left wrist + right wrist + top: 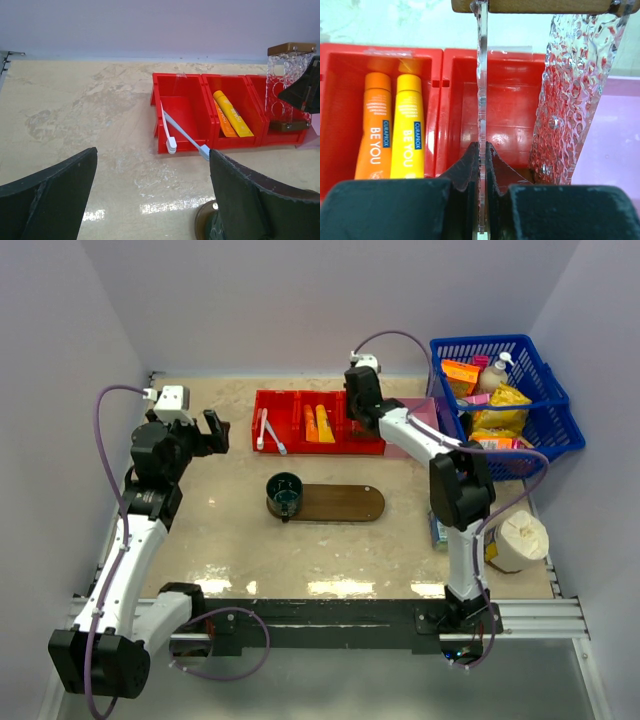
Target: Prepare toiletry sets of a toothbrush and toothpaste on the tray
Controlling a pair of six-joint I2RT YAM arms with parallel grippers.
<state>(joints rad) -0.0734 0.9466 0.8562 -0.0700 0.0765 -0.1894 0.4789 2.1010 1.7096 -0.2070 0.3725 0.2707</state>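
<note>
Two white toothbrushes (167, 131) lean in the left compartment of the red bin (182, 146), their heads over its front wall; in the top view the toothbrushes (267, 430) sit at the bin's left end. The orange toothpaste (374, 127) and the yellow toothpaste (408, 127) lie side by side in the middle compartment. My right gripper (482, 150) is shut on a thin panel of a clear holder (481, 75) with a wooden top, over the right compartment. My left gripper (152, 155) hangs open above bare table, left of the bin. The brown tray (340, 504) lies in front of the bin.
A dark green cup (285, 494) stands on the tray's left end. A pink box (420, 415) sits right of the red bin (300, 445), and a blue basket (545, 390) of goods stands at the far right. A white roll (520, 540) is near the right arm.
</note>
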